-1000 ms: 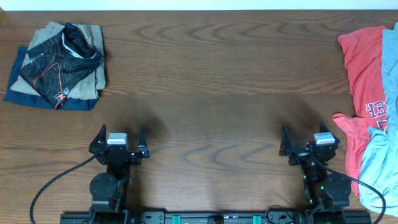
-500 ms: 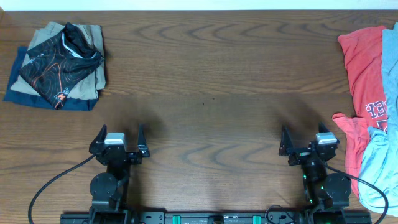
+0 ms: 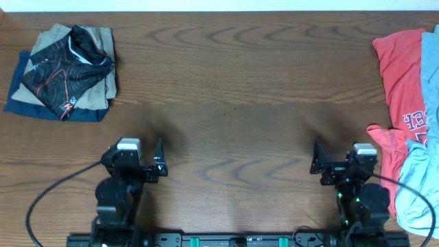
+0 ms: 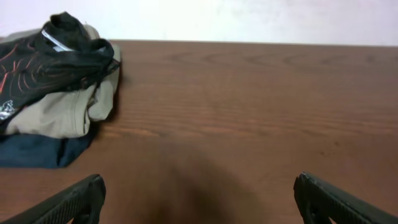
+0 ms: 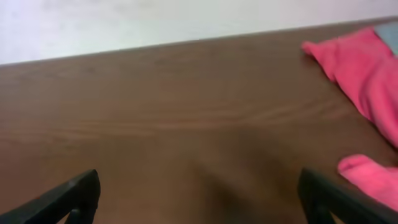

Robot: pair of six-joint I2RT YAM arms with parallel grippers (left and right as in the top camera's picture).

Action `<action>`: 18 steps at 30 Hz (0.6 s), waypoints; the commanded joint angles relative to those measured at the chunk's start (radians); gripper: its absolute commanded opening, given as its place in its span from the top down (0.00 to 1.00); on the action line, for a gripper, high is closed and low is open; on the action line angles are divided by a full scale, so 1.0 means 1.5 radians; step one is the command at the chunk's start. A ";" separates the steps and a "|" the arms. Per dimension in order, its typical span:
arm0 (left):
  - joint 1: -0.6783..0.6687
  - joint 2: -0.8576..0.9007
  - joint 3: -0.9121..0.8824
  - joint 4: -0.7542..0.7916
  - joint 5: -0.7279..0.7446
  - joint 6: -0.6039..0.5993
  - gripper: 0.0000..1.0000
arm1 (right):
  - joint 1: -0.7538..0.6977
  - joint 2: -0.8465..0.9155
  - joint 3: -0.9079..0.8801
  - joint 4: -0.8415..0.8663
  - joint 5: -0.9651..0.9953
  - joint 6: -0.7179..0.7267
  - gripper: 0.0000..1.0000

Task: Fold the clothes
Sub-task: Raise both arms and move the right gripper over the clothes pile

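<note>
Red T-shirts [image 3: 398, 68] and pale blue-grey T-shirts [image 3: 418, 185] lie heaped at the table's [image 3: 233, 82] right edge, exact number unclear. Right gripper [image 3: 341, 159] and left gripper [image 3: 134, 155] both gape empty by the front edge. Three folded garments [image 3: 65, 68] stack at the far-left corner.

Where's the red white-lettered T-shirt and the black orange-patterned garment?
Red white-lettered T-shirt [image 3: 399, 68]: overhead view, plain fabric above the lettering.
Black orange-patterned garment [image 3: 65, 68]: overhead view, middle of its patterned top face.
</note>
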 commanded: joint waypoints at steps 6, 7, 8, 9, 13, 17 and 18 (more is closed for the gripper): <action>0.003 0.233 0.226 -0.131 0.007 -0.011 0.02 | 0.004 0.202 0.195 -0.129 0.056 0.014 0.01; 0.003 0.262 0.253 -0.156 0.007 -0.010 0.02 | 0.004 0.238 0.220 -0.148 0.060 0.014 0.01; 0.003 0.288 0.278 -0.180 0.007 -0.010 0.02 | 0.004 0.276 0.245 -0.168 0.065 0.014 0.01; 0.003 0.309 0.298 -0.199 0.007 -0.011 0.02 | 0.004 0.310 0.268 -0.186 0.071 0.014 0.01; 0.003 0.380 0.356 -0.261 0.007 -0.011 0.02 | -0.001 0.469 0.372 -0.264 0.075 0.011 0.01; 0.003 0.411 0.361 -0.266 0.007 -0.011 0.02 | -0.001 0.579 0.423 -0.252 0.057 0.024 0.01; 0.003 0.416 0.361 -0.266 0.007 -0.011 0.02 | -0.001 0.601 0.428 -0.238 0.055 0.024 0.01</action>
